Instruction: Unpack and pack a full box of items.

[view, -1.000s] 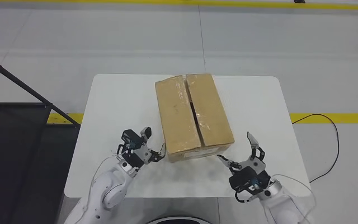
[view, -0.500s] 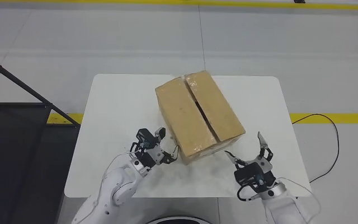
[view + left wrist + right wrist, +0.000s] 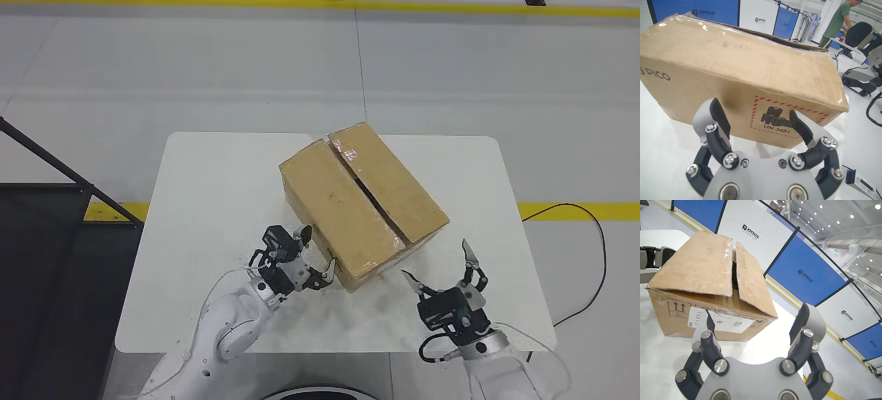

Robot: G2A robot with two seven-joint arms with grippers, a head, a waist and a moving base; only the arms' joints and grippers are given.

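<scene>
Where the left tool (image 3: 753,108) gapes released beside the cardboard box (image 3: 360,205), we see a red-dashed battery label (image 3: 780,117) on its long side. The box sits on the counter (image 3: 200,200), long axis slanting from far-left to near-right, top seam likewise. Its near end, bearing a white shipping label (image 3: 721,321) and up-arrows (image 3: 678,307), faces the released right tool (image 3: 437,264)

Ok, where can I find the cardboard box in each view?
Top view: the cardboard box sits askew on the table, ahead of both arms.
Left wrist view: box close ahead of the open left pincer, red-bordered mark facing the camera.
Right wrist view: box ahead of the open right pincer, white label facing the camera.
Shared landmark: the slit between its top flaps.
</scene>
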